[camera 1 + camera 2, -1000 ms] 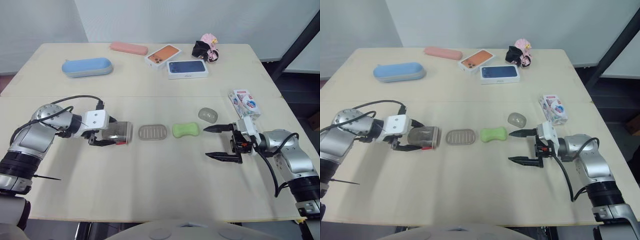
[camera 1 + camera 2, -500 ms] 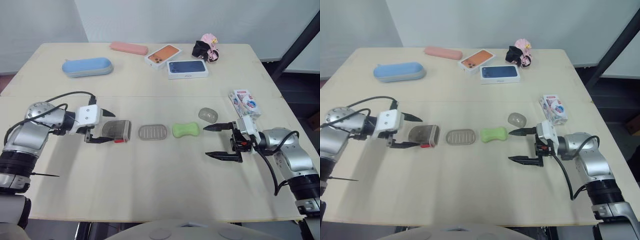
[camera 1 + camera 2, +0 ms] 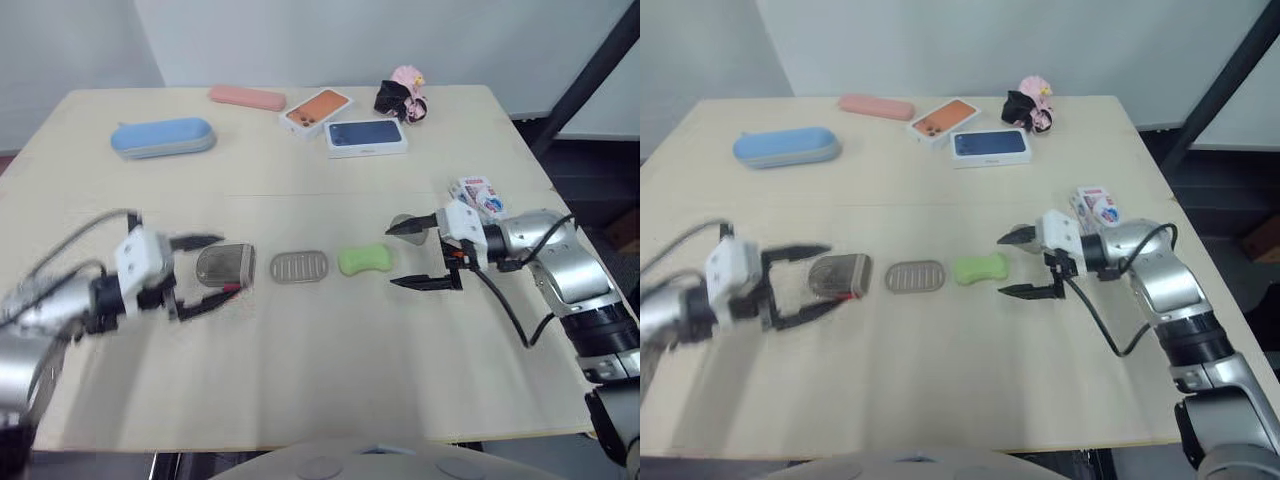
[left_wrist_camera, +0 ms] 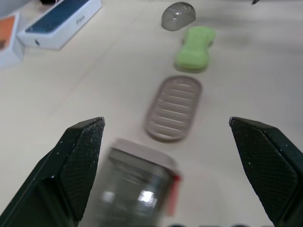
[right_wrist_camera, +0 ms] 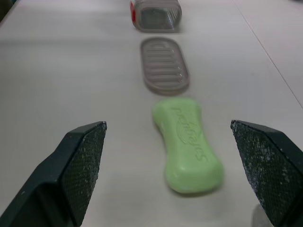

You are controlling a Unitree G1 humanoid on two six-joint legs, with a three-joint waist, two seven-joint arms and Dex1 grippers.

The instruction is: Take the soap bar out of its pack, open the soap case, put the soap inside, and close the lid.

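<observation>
Green, waisted soap bar lies bare in the middle of the surface, ribbed tray at its 9 o'clock; right gripper, fingers spread, at its 3 o'clock; left gripper fingers spread astride the clear case

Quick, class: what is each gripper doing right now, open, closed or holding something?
Left gripper: open, holding nothing.
Right gripper: open, holding nothing.

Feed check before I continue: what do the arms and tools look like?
The left arm and right arm are rounded silver-grey metal links with black cables looped alongside. The left tool and right tool each have a white wrist block and two black tapered fingers with cross-hatched faces.
</observation>
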